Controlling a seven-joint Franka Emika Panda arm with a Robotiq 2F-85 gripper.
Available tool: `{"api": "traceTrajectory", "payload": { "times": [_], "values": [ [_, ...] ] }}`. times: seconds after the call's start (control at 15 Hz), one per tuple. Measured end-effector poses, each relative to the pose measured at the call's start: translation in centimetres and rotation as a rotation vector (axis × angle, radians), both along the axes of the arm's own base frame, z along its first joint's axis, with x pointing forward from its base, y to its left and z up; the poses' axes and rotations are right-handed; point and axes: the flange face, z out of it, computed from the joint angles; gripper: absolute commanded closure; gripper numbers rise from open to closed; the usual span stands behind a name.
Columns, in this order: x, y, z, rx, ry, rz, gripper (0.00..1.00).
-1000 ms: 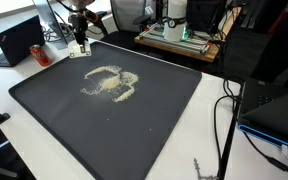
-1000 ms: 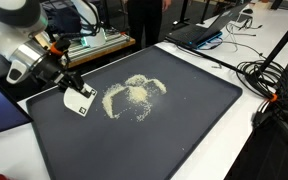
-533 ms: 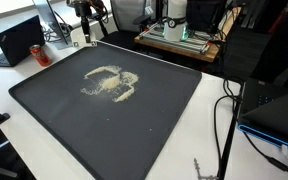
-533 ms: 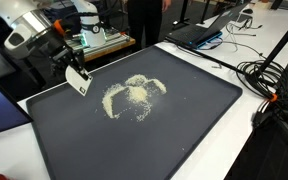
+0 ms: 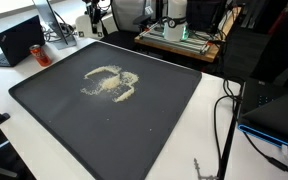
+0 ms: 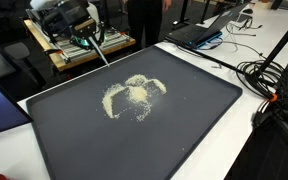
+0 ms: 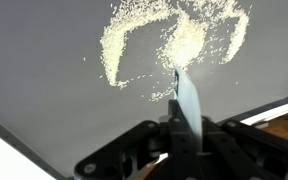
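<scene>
You had the thin white scraper (image 7: 187,98) clamped in the closed pincer (image 7: 179,128), jutting straight out ahead of it. Beyond its tip, lower down, pale grains (image 7: 184,40) lay scattered on the dark mat (image 7: 44,70) covering the counter (image 5: 212,115).

light: bright, even, from overhead; no hard shadow under the gripper (image 7: 180,128)
glare: mat (image 7: 44,60) washed grey ahead of the gripper, wrist view
focus: gripper body soft; grains (image 7: 189,40) ahead of it sharp
blur: gripper smeared in an exterior view (image 6: 82,30)
resolution: low, grainy
</scene>
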Motion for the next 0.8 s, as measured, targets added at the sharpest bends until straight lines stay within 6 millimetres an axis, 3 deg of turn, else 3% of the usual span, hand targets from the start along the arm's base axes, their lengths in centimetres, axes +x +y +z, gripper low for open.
{"api": "traceTrajectory", "payload": {
  "times": [0.53, 0.8],
  "values": [
    [-0.8, 10.9, 7.1, -0.341, 0.005, 0.318, 0.99],
    [-2.3, 15.2, 9.3, -0.432, 0.108, 0.444, 0.99]
  ]
}}
